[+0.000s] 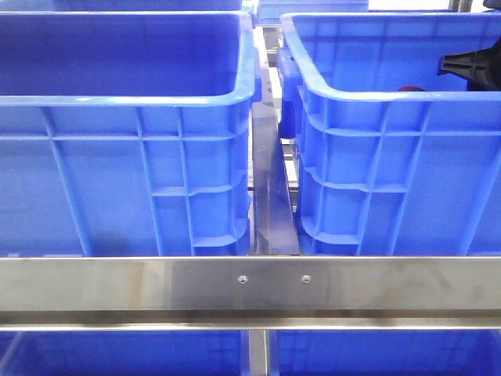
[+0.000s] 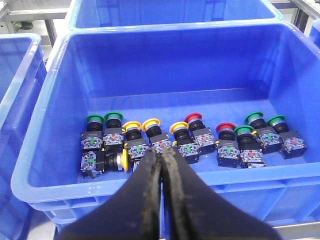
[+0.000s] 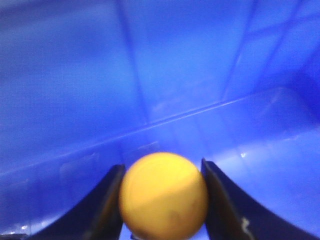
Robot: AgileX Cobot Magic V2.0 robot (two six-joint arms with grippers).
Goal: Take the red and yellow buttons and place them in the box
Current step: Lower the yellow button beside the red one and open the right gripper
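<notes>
Cross rail (image 1: 274, 286) nearest. Behind it, two containers side by side: crate (image 1: 117, 157) left, box (image 1: 376, 172) right, narrow gap between, divider strip (image 1: 270, 196) in the gap. Lower crates (image 1: 117, 352) below the rail. Right arm link (image 1: 470, 63) inside the box, far right. Right gripper (image 3: 161, 166) low inside a container, button (image 3: 163, 200) between its fingers, touching both. Left gripper (image 2: 161, 151) above one wall of a supply crate (image 2: 50, 150); row of buttons (image 2: 190, 137) on its floor along that wall; neighbouring crates (image 2: 20, 90) just beside it.
</notes>
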